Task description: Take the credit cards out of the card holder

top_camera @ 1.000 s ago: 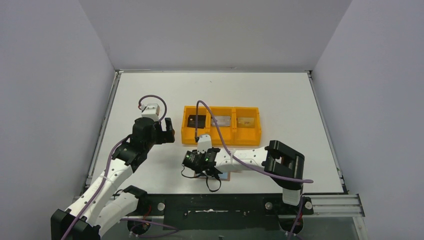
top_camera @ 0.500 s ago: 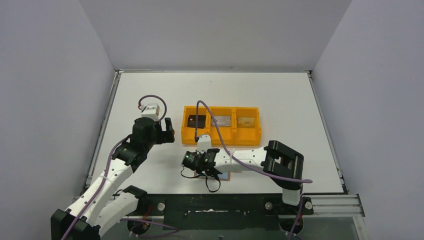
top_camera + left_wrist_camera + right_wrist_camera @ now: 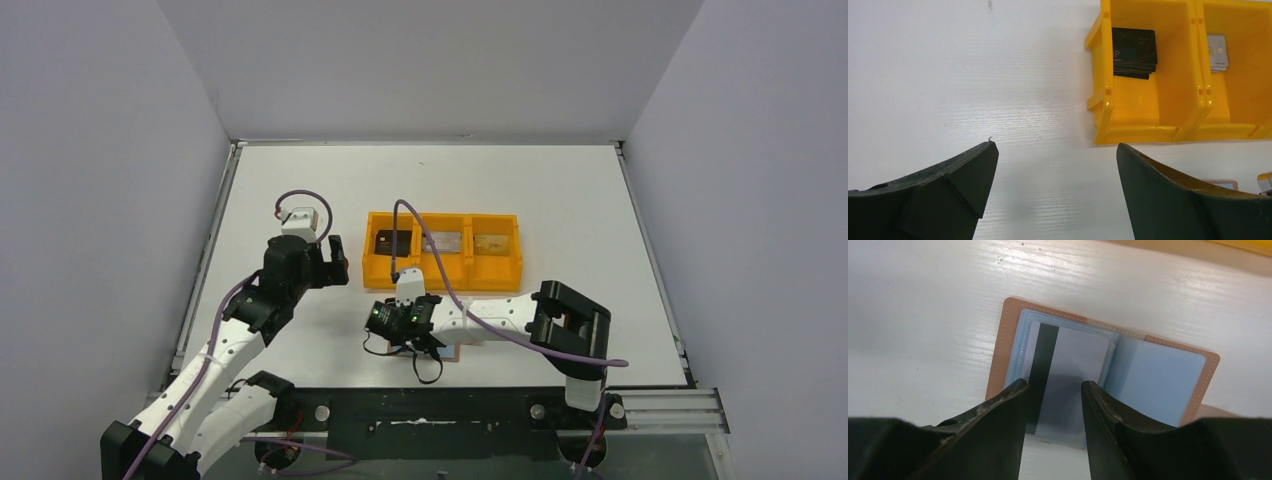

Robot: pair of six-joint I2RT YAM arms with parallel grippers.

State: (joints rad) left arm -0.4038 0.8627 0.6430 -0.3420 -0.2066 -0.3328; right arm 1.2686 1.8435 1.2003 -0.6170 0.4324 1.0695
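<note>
From my station I see the card holder (image 3: 1163, 375) lying open and flat on the white table (image 3: 560, 190), near its front edge, in front of the orange tray (image 3: 445, 280) and apart from it; a brown leather border frames its two grey-blue panels. In the right wrist view, a pale grey card (image 3: 1078, 355) with a black stripe along one side lies on the left panel; whether it sits inside a pocket there or only on top, I cannot tell. The right gripper (image 3: 1053, 385) is directly above this card, its fingers parted by a narrow gap with nothing clasped between them; one finger covers part of the black stripe, and I cannot tell if the tips touch the card. The tray has three compartments in a row; the black card (image 3: 1134, 52) lies in the left one, with the edge of another dark card showing beneath it; the silvery grey card (image 3: 1218, 52) lies in the middle one; the gold-tan card (image 3: 492, 243) lies in the right one. The left gripper (image 3: 1055, 146) hangs over bare table just beside the left end of the tray; its fingers are spread wide and hold nothing; in the top view it is well apart from the right gripper and the card holder.
</note>
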